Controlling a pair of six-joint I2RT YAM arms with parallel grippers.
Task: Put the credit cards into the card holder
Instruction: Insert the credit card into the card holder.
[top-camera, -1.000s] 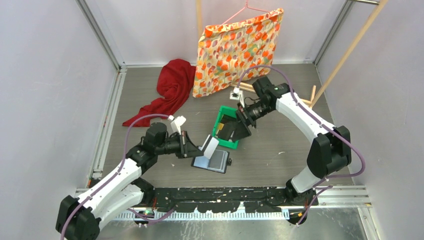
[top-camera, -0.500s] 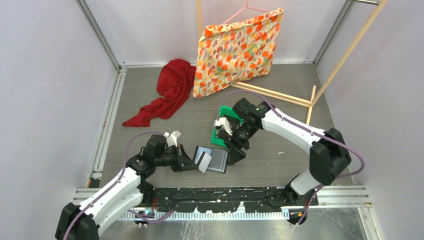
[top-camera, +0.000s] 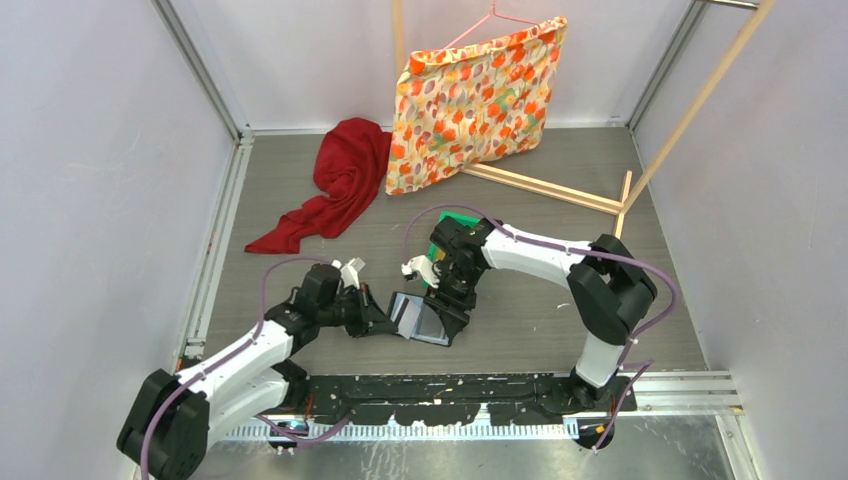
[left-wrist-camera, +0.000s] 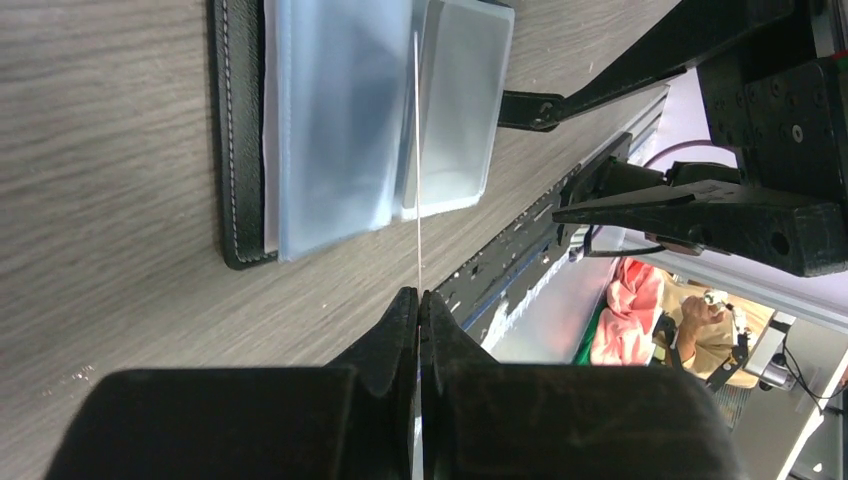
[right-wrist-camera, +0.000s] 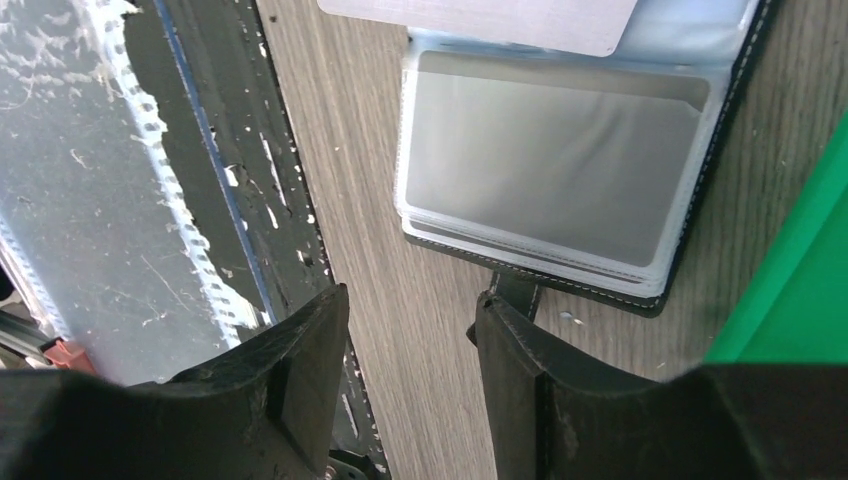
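Left gripper (left-wrist-camera: 420, 297) pinches an edge-on credit card (left-wrist-camera: 417, 200) over the card holder (left-wrist-camera: 340, 120); right gripper (right-wrist-camera: 412, 300) gapes beside it; green tray (right-wrist-camera: 800, 270) half-hidden at 1 o'clock.

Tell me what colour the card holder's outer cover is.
Black, with pale stitching along its edge. The card holder shows this best in the left wrist view.

Card holder (right-wrist-camera: 550, 180) glossy plastic pockets, matt woodgrain table (left-wrist-camera: 100, 200)
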